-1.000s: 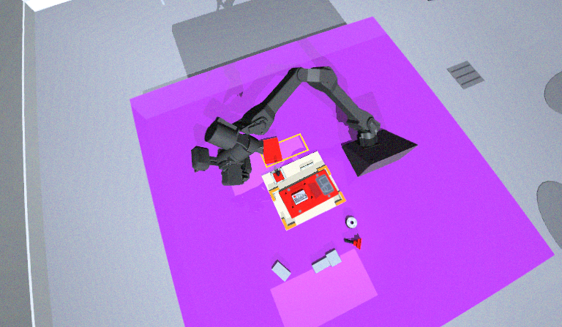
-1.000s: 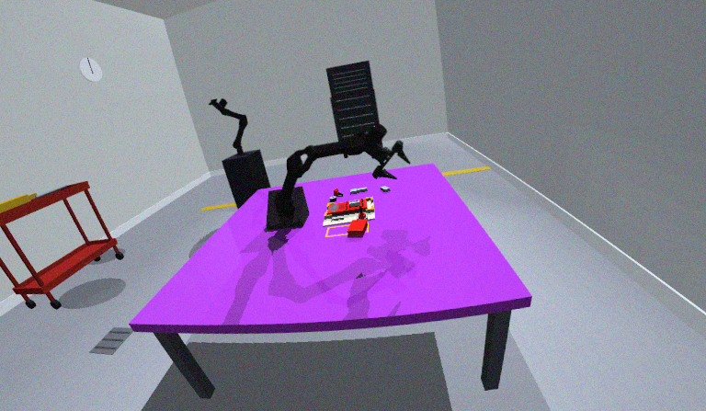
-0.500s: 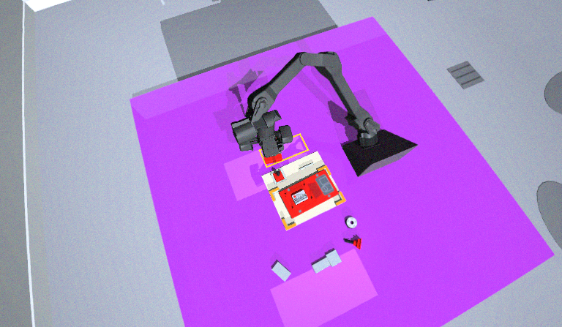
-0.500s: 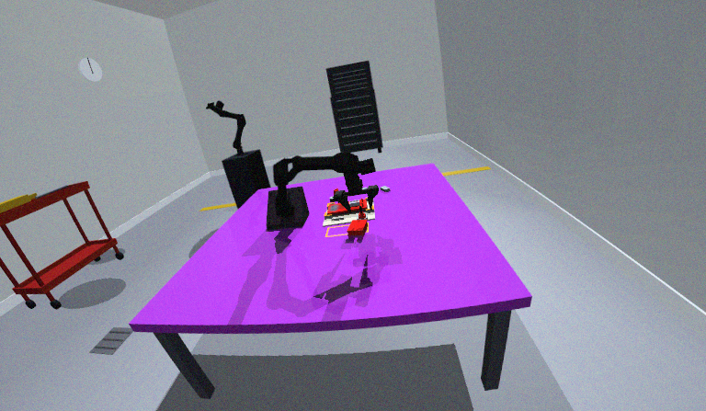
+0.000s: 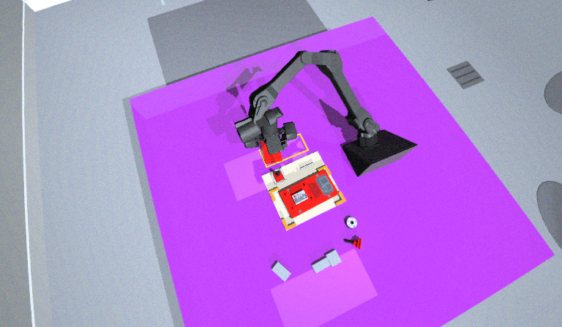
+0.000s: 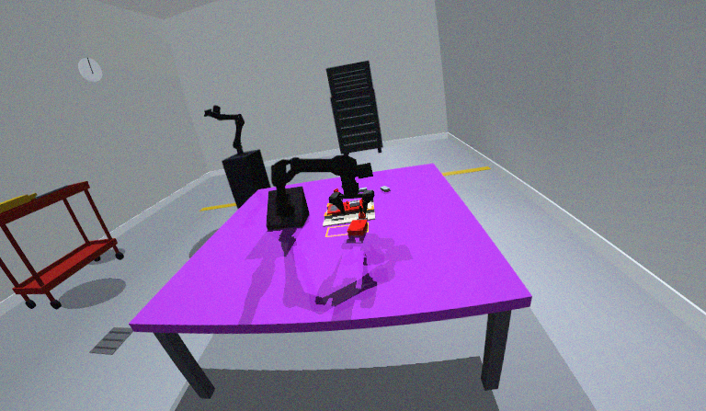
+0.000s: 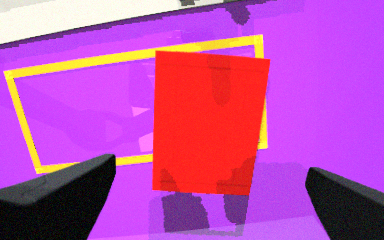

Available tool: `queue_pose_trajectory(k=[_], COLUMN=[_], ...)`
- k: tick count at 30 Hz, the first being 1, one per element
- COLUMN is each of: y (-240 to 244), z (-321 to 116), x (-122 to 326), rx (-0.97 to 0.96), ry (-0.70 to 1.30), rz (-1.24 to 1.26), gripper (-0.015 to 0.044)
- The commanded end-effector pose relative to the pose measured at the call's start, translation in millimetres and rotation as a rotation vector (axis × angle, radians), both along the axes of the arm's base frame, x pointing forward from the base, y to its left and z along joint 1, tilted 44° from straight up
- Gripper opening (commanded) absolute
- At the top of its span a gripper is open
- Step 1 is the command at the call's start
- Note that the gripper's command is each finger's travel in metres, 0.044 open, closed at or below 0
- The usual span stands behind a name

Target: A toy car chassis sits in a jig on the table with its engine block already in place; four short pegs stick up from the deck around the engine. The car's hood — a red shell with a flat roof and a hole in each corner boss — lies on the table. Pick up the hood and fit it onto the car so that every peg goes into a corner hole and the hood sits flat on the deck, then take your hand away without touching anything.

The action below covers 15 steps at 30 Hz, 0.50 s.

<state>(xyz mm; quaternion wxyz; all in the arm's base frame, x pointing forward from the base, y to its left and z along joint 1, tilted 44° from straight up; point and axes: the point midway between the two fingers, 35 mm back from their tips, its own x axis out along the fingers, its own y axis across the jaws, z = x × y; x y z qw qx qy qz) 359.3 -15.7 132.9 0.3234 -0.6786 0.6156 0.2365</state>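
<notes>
The wide-open gripper (image 5: 278, 141) (image 6: 355, 210) (image 7: 213, 170) hangs above the red hood (image 5: 271, 155) (image 6: 357, 228) (image 7: 210, 122), partly hiding it from above. The hood's corner holes cannot be made out

From above, lose part of the hood (image 5: 272, 156) (image 6: 358, 227) (image 7: 210, 125) beneath the gripper (image 5: 271, 139) (image 6: 352, 208) (image 7: 211, 166), and cannot make out corner holes in any view. In the exterior view, find part of the chassis (image 5: 314, 193) (image 6: 335, 209) masked by the gripper and the pegs too small to tell. Through the wrist camera, see only a strip of the jig (image 5: 269, 181) (image 6: 340, 222) (image 7: 30, 25) along the top edge, with both fingers cropped at the near edge.
</notes>
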Motion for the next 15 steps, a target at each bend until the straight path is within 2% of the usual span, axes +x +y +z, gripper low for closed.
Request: queue_pose_trajectory(k=[1, 15], y=[-2.9, -11.7], z=[-3.8, -13.5], x=[-0.5, 2.0], rx=[0.001, 0.001], ry=[0.008, 0.007], rz=[0.001, 0.001], gripper=[0.044, 0.044])
